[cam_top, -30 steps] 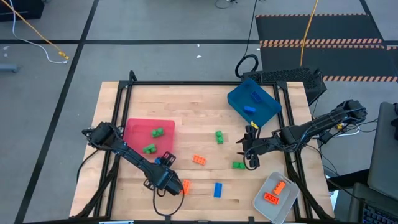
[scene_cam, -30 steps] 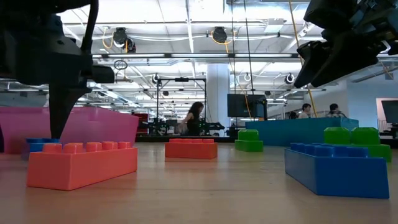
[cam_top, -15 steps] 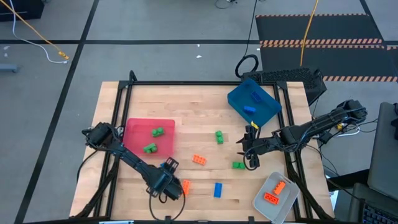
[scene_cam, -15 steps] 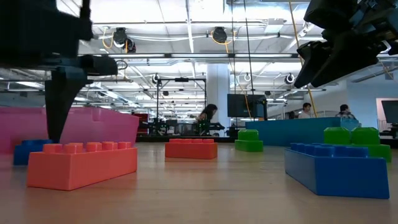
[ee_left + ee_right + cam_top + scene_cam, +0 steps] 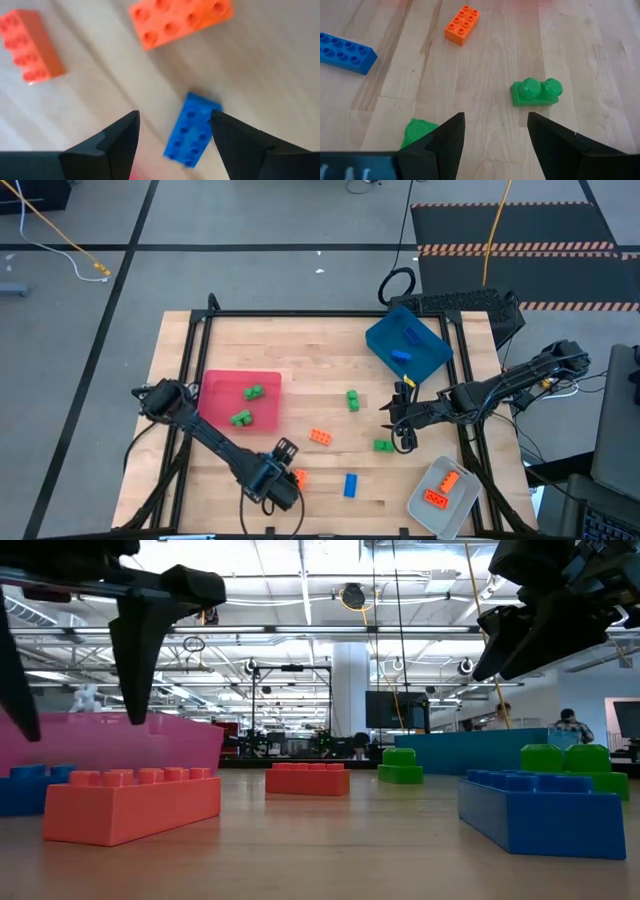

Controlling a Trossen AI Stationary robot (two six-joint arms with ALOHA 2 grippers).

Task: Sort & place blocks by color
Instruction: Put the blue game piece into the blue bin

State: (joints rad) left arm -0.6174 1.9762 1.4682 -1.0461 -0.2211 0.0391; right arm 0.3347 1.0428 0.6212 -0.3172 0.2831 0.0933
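Blue brick (image 5: pixel 192 130) lies on the desk (image 5: pixel 330 375) beneath the left gripper (image 5: pixel 172 137), fingers spread; right gripper (image 5: pixel 495 135) likewise spread.

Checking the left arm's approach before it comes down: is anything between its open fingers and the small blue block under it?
Nothing visible. The left gripper hangs open over the blue block, bare wood around it; the two orange blocks lie apart, off to the side.
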